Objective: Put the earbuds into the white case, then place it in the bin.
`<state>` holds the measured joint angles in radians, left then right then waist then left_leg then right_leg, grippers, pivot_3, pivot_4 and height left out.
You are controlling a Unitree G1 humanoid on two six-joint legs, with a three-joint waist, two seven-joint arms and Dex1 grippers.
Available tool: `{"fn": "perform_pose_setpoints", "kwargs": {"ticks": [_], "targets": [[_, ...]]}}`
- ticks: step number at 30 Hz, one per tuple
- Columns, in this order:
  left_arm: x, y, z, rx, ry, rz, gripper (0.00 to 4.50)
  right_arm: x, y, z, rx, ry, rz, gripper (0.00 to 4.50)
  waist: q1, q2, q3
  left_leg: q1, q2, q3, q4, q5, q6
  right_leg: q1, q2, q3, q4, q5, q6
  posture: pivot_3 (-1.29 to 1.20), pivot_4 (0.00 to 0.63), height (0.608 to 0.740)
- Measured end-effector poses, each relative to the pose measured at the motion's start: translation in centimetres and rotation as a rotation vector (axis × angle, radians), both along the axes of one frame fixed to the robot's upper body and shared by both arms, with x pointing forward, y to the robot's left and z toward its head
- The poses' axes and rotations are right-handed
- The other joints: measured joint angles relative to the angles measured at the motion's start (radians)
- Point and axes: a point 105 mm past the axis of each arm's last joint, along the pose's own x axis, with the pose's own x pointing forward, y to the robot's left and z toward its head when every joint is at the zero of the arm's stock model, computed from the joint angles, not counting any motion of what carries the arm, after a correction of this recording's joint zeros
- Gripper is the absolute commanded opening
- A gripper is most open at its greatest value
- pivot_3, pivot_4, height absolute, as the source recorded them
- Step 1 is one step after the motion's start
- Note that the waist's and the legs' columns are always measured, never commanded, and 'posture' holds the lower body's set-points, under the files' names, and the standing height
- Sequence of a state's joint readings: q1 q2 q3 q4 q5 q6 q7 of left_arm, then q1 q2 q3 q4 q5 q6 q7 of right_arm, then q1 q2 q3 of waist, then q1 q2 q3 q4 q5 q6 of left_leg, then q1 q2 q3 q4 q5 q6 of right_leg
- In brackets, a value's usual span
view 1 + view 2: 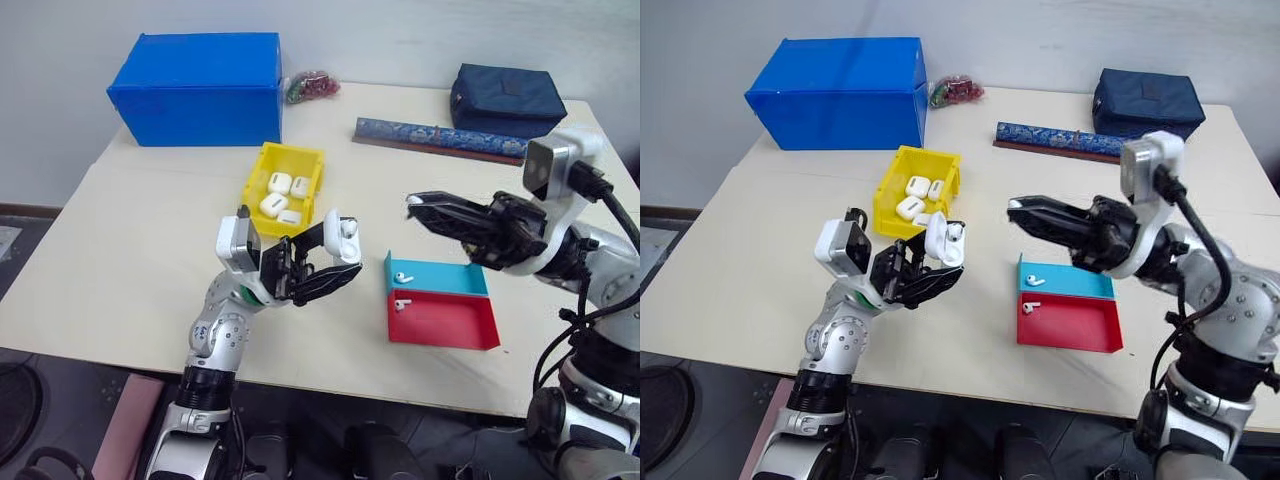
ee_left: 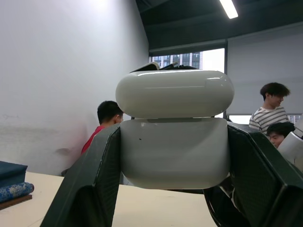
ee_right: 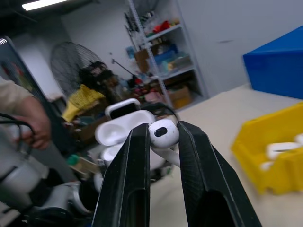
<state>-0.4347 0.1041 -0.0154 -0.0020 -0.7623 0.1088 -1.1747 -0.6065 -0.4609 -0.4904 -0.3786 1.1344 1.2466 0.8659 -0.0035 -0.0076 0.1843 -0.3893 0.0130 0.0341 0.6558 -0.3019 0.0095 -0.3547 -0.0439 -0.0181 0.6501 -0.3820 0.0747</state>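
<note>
Right wrist view: the right fingers [image 3: 161,142] pinch a tiny glossy white earbud [image 3: 163,134]; the left fingers [image 2: 173,156] clamp the open glossy white case [image 2: 174,156], its interior visible.

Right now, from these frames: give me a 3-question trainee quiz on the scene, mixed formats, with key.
1. True or false: the left gripper is shut on the white case, whose lid stands open.
2. Multiple choice: what does the right gripper pinch? A) a white case B) an earbud C) nothing
3. Short answer: how many earbuds lie in the teal tray and red tray together?

Key
1. True; the case already has one earbud seated in it.
2. B; the earbud sits between the fingertips.
3. Two: one in the teal, one in the red.
</note>
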Motion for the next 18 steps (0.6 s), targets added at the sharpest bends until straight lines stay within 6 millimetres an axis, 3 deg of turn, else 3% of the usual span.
{"fn": "perform_pose_setpoints", "kwargs": {"ticks": [3,9,18], "targets": [[0.4,0.0,-0.1,-0.001,0.008,-0.001,2.80,-1.4,1.7,-0.1,0.045,-0.010,0.027,0.43,0.000,0.000,0.000,-0.002,0.000,0.000,0.001,0.000,0.000,-0.004,0.000,0.000,0.004,0.000,0.000,0.00,0.150,0.740],[0.4,-0.3,0.0,-0.006,0.008,-0.019,2.80,-1.9,3.6,-1.2,0.055,0.015,0.034,0.43,-0.002,0.000,0.000,-0.002,0.000,0.001,0.003,0.000,0.000,-0.004,0.000,0.001,0.004,0.000,0.000,0.00,0.150,0.740],[0.4,-0.4,-0.2,0.000,0.020,-0.020,2.80,-2.1,4.4,-2.0,0.035,0.051,0.055,0.43,-0.002,0.000,0.000,-0.002,0.000,0.001,0.003,0.000,0.000,-0.004,0.000,0.002,0.004,0.000,0.000,0.00,0.150,0.740]]}}
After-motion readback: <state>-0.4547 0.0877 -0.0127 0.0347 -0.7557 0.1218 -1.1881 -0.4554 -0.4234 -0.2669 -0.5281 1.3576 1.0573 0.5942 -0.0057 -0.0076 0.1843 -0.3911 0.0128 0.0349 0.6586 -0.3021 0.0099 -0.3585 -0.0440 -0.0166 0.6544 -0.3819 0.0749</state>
